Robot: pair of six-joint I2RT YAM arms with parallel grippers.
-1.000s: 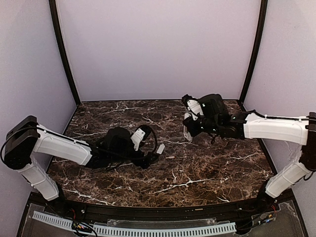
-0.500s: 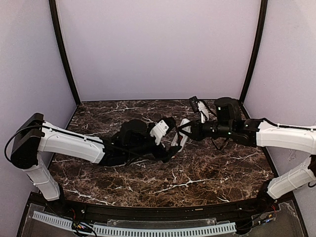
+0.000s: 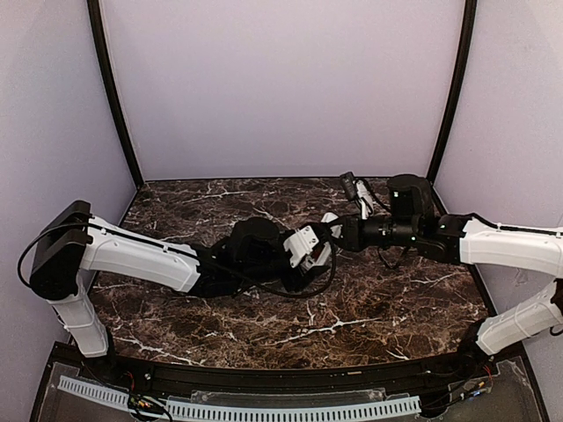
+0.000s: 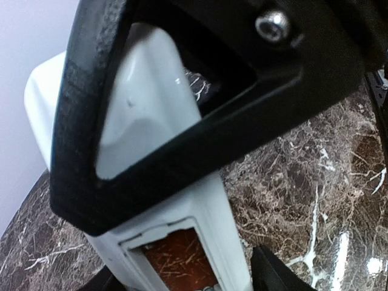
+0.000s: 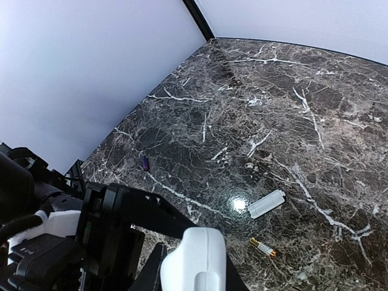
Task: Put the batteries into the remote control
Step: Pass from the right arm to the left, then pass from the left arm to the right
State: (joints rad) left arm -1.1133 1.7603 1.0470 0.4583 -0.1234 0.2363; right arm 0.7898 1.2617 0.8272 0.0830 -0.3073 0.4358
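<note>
My right gripper (image 3: 339,233) held the remote control (image 4: 209,206) up, with my left gripper (image 3: 318,253) right at it.

The right one was squeezed tight on the remote control, up off the marble table (image 5: 315,121). The left one had 1 finger (image 4: 79,151) in front of it and 1 beside it, but I could not tell if they pinched it. The open battery slot (image 4: 176,257) faced my left camera. On the table lay 2 batteries (image 5: 262,247), with the little white cover (image 5: 265,204) near one of them.
</note>
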